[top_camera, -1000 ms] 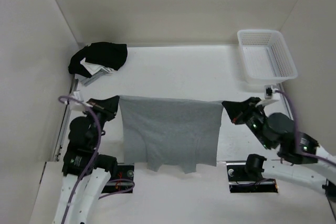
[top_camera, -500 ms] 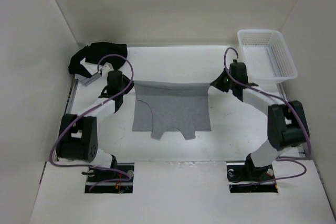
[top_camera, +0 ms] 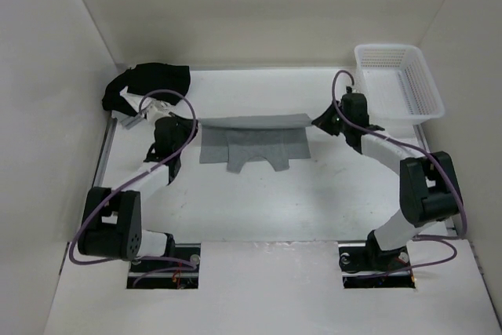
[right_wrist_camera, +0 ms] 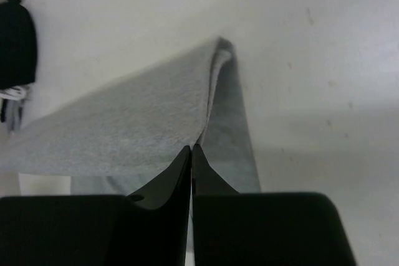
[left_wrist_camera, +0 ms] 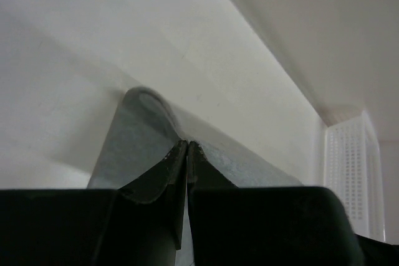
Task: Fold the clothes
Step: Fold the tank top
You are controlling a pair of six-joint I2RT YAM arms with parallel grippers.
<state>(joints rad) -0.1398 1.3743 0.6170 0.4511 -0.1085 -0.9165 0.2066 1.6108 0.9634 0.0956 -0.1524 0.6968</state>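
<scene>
Teamwork on the desk (top_camera: 259, 209): your left claw (top_camera: 194, 125) and right claw (top_camera: 316, 122) each clamp a corner of the grey top (top_camera: 251, 145), holding its folded edge taut left of the white basket (top_camera: 427, 88), likely so the crease lands straight.

On the white table (top_camera: 314, 194), a black-and-white garment pile (top_camera: 149, 85) lies bunched in the table's far-left corner against the back wall, and a white perforated plastic basket (top_camera: 401, 84) sits at its far-right corner.
</scene>
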